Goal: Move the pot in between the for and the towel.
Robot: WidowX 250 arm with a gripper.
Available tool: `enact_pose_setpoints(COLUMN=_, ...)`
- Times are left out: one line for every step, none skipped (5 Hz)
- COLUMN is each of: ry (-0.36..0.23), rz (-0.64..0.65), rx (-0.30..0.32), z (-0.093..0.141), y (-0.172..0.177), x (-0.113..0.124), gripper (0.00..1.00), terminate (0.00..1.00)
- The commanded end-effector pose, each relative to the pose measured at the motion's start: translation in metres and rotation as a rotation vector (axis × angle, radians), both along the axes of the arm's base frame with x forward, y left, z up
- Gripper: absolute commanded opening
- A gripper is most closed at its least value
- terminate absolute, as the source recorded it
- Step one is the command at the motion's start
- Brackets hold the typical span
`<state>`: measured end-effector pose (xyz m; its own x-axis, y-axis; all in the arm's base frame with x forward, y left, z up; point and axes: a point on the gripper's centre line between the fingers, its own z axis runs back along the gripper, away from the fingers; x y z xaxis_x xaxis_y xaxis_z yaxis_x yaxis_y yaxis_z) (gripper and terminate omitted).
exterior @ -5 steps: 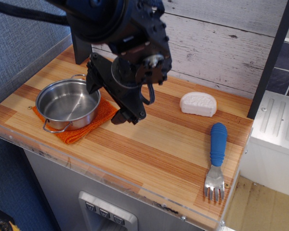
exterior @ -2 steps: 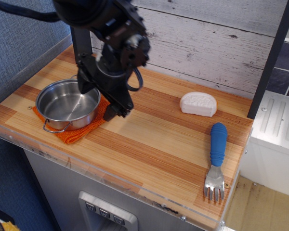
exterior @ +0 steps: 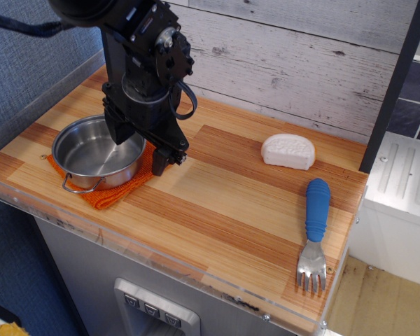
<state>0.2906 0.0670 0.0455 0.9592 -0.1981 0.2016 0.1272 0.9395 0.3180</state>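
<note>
The shiny steel pot (exterior: pixel 94 154) sits on the orange knitted towel (exterior: pixel 119 190) at the left of the wooden counter. My black gripper (exterior: pixel 141 147) hangs over the pot's right rim, one finger inside the pot and one finger (exterior: pixel 162 159) outside it above the towel, jaws apart. The blue-handled fork (exterior: pixel 315 231) lies at the right front, tines toward the counter's front edge.
A white ridged lump (exterior: pixel 288 151) lies at the back right. The wooden counter (exterior: pixel 224 210) has a clear plastic lip along its front edge. A white plank wall stands behind, and a grey appliance (exterior: pixel 399 189) is at the right.
My gripper has moved left and toward the pot, from beside the towel's right edge to straddling the pot's right rim. Pot, towel and fork have not moved.
</note>
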Motion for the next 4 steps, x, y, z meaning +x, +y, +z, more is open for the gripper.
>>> enact_pose_setpoints(ry=0.005, rz=0.055, rx=-0.030, z=-0.016, y=-0.004, x=-0.005, gripper=1.00, terminate=0.00)
enact_pose_setpoints(ry=0.037, rz=0.045, rx=-0.040, z=-0.025, y=-0.007, x=-0.008, gripper=1.00, terminate=0.00)
enact_pose_setpoints(ry=0.029, rz=0.024, rx=-0.032, z=-0.024, y=-0.008, x=-0.001, gripper=0.00, terminate=0.00)
enact_pose_setpoints(ry=0.017, rz=-0.035, rx=-0.037, z=-0.021, y=-0.013, x=0.010, gripper=0.00, terminate=0.00)
